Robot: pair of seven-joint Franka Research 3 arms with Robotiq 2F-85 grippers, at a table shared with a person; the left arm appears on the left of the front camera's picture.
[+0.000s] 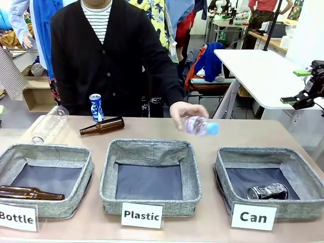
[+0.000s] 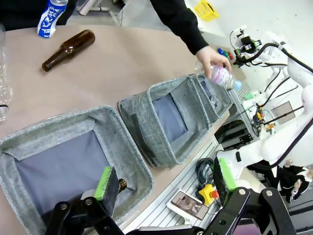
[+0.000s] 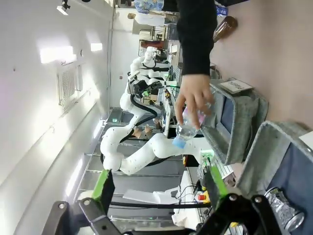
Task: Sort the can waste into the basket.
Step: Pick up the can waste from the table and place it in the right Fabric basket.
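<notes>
A slim blue-and-white can (image 1: 96,107) stands upright at the table's far side, in front of the person; it also shows in the left wrist view (image 2: 51,18). The crushed silvery can (image 1: 267,191) lies inside the grey "Can" basket (image 1: 263,153) at the front right, as the right wrist view confirms for can (image 3: 283,210) and basket (image 3: 266,134). My right gripper (image 1: 296,86) hovers open, high at the right edge, well off the table. My left gripper (image 2: 164,181) is open above the "Bottle" basket (image 2: 122,142), holding nothing.
The person's hand (image 1: 185,111) holds a clear plastic bottle (image 1: 201,125) above the table behind the "Plastic" basket (image 1: 150,149). A brown bottle (image 1: 102,126) and a clear bottle (image 1: 48,124) lie at the back left. Another brown bottle (image 1: 30,193) lies in the "Bottle" basket (image 1: 48,150).
</notes>
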